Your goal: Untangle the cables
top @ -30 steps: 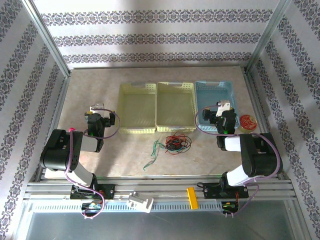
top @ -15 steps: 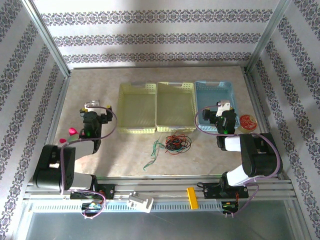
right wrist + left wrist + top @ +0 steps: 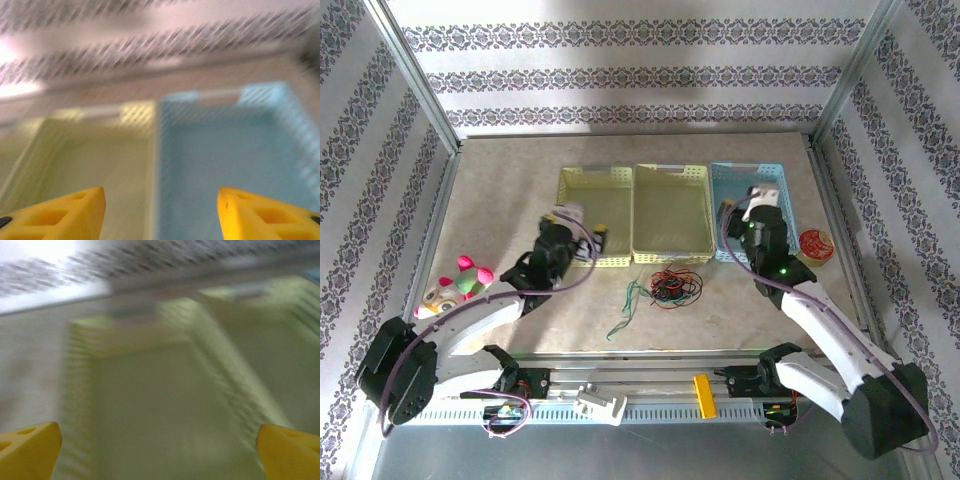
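Though both had hung farther back a second before, the left tool (image 3: 160, 450) hovered spread wide left of the middle basket (image 3: 671, 256), the right tool (image 3: 161, 215) less widely spread right of it. Tangled cables (image 3: 672, 286) lay on the counter (image 3: 505, 190) at that basket's near side; a plush toy (image 3: 457, 284) sat far left.

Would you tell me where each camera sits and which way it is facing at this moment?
Top external: above and behind the arm bases, looking down on the table and the cables; the left arm and right arm show.
Left wrist: behind the left gripper, facing into the left yellow basket; its yellow fingertips sit wide apart at the bottom.
Right wrist: behind the right gripper, facing the blue basket and middle yellow basket; its yellow fingertips are partly apart.
Shared: the top view also holds these baskets.
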Controlling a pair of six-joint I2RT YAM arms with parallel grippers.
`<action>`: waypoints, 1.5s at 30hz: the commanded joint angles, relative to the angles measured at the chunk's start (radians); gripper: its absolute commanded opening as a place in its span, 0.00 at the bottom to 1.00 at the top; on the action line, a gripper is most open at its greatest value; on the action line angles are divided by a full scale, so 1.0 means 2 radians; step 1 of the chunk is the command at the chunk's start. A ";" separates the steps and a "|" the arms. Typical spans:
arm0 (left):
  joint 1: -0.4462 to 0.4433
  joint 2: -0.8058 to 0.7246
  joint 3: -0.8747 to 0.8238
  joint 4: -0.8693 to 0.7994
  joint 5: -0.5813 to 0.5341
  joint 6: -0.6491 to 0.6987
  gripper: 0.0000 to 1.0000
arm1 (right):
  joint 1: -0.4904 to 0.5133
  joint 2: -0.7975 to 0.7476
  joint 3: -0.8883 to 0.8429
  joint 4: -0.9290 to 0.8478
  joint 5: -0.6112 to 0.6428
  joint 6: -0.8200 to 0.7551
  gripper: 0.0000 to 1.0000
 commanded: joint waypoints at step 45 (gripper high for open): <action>-0.142 0.270 0.148 -0.032 0.157 0.014 0.62 | 0.082 0.000 -0.005 -0.262 -0.133 0.115 0.00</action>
